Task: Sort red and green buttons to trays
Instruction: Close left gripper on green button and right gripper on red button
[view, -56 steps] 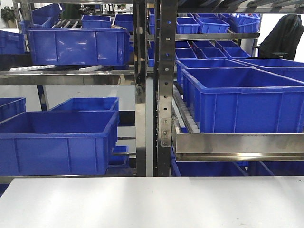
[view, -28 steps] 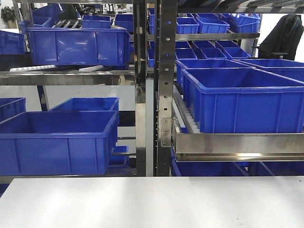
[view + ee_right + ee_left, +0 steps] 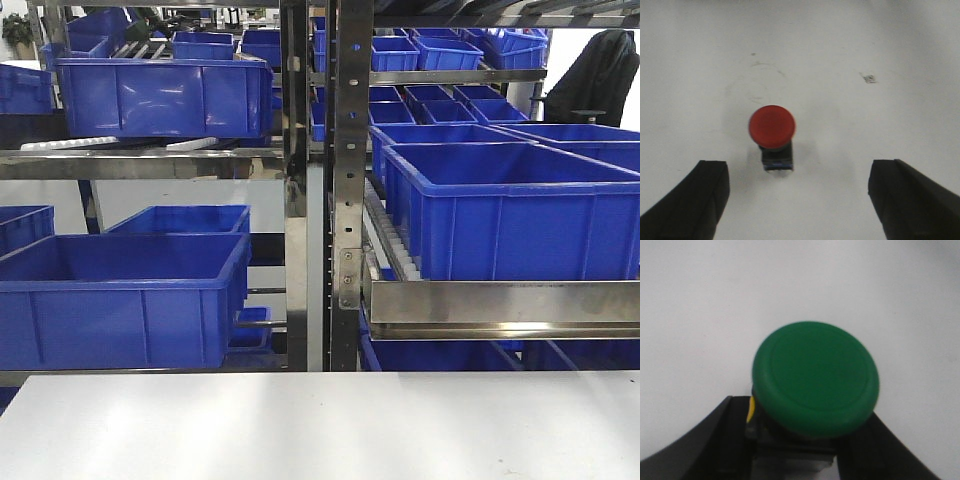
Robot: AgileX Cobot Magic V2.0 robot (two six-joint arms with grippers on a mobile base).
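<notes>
Nothing has moved among the blue crates (image 3: 500,210). Left gripper (image 3: 802,445) pinches the green button (image 3: 815,377) (keep it firm); right gripper (image 3: 800,195), spread wide, should shift left over the red button (image 3: 772,126) on the table (image 3: 880,50).

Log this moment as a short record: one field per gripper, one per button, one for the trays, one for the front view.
left gripper: shut on the green button, fingers flanking its dark body below the cap
right gripper: open, holding nothing
red button: standing cap-up on the white table, ahead of the right gripper's fingers, a little left of their midline, untouched
trays: none on the table in any view
front view: blue crates on metal shelving behind the table; no arm visible
</notes>
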